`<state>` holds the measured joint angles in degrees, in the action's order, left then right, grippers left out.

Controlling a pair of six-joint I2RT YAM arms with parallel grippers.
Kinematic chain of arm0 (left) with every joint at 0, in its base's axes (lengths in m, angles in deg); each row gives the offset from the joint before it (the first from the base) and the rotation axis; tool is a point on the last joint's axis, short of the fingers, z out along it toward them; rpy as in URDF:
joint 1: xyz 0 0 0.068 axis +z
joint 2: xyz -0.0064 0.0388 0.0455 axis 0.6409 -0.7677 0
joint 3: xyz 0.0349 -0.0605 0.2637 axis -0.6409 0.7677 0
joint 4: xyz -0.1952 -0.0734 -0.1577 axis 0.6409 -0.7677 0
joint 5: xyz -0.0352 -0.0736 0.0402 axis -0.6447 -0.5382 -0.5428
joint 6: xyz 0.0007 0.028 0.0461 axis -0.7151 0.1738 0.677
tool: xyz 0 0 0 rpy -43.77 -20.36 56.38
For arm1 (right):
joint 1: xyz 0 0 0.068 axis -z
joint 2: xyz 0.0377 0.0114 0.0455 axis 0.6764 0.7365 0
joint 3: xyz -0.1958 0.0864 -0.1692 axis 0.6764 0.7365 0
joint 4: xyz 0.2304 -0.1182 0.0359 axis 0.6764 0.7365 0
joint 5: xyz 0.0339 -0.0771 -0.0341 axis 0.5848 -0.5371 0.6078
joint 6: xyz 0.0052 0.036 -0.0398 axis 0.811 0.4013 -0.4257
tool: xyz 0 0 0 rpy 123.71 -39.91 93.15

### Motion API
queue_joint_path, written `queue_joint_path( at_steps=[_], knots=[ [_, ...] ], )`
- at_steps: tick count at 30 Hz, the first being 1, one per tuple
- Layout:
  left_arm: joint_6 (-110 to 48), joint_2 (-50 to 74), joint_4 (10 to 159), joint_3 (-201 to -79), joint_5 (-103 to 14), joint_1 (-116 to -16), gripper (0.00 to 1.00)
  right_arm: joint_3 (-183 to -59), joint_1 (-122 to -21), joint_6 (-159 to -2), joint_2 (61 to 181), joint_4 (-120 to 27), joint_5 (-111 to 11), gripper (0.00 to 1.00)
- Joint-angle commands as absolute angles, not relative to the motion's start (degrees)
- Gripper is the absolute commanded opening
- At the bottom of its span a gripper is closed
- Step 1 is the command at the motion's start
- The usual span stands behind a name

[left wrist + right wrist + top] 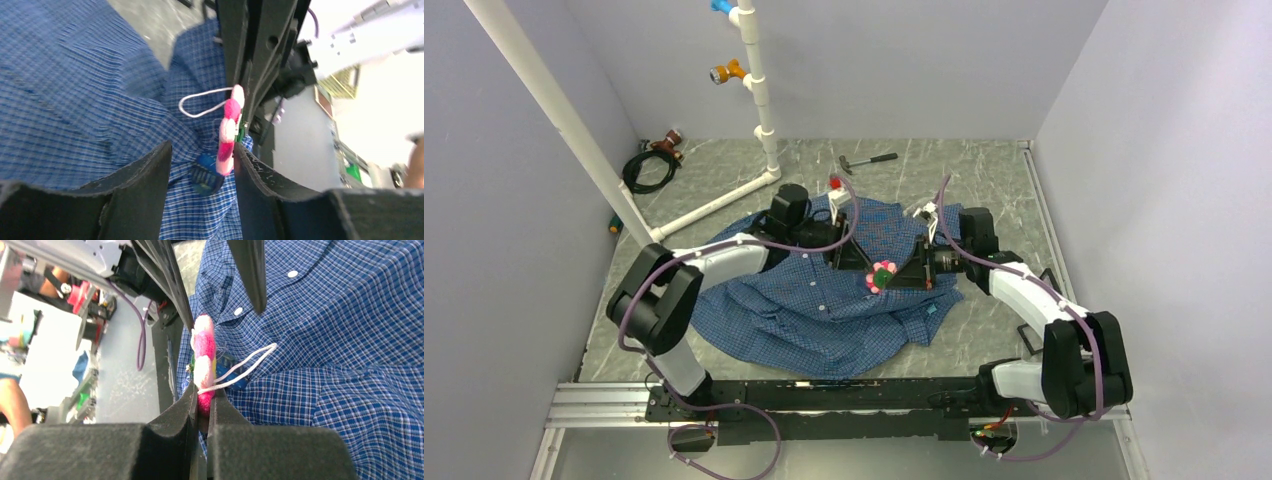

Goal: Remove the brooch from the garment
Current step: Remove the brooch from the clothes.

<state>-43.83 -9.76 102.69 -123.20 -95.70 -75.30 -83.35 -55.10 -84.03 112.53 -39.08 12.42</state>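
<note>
Pink brooch [204, 357] is seen edge-on, standing up off the blue checked garment [804, 310]. In the top view it is placed toward 3 o'clock from the shirt's middle. Its lower edge is clamped between the fingers of the right gripper [202, 395], which are drawn nearly together on it. A white thread loop [252, 360] is attached at the brooch and is draped over the cloth toward 3 o'clock in the right wrist view. A small blue clip-like piece [205, 176] is noted beside the brooch, against the fabric; what it is cannot be told.

Left gripper [201, 152] is held with fingers moderately apart over the cloth. The brooch is placed between them, just beside the 3 o'clock finger; contact cannot be told.

In the top view the left arm is extended from 9 o'clock and the right from 3 o'clock, with the tips set at the brooch. A white button [292, 274] is seen on the garment. A hammer [869, 160] is laid on the table [994, 170] at 12 o'clock, well apart from the shirt.
</note>
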Motion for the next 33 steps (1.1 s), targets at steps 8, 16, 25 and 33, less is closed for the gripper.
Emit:
queue_joint_path(
  at_steps=[8,16,25,33],
  knots=[
    [-41.34,-5.53,92.78,-126.34,-84.28,-75.47,0.53,-80.72,-53.35,-65.51,115.26,-54.98,10.6,0.0],
    [-41.72,-7.18,92.13,-128.72,-85.51,-79.0,0.48,-80.01,-52.89,-63.73,116.19,-56.71,11.71,0.0],
    [-42.38,-8.52,90.73,-130.45,-83.74,-80.19,0.4,-79.11,-52.06,-60.84,116.83,-59.65,11.74,0.0],
    [-44.18,-9.57,91.09,-131.35,-82.87,-80.83,0.4,-79.34,-52.01,-61.8,115.6,-57.63,9.09,0.0]
  ],
)
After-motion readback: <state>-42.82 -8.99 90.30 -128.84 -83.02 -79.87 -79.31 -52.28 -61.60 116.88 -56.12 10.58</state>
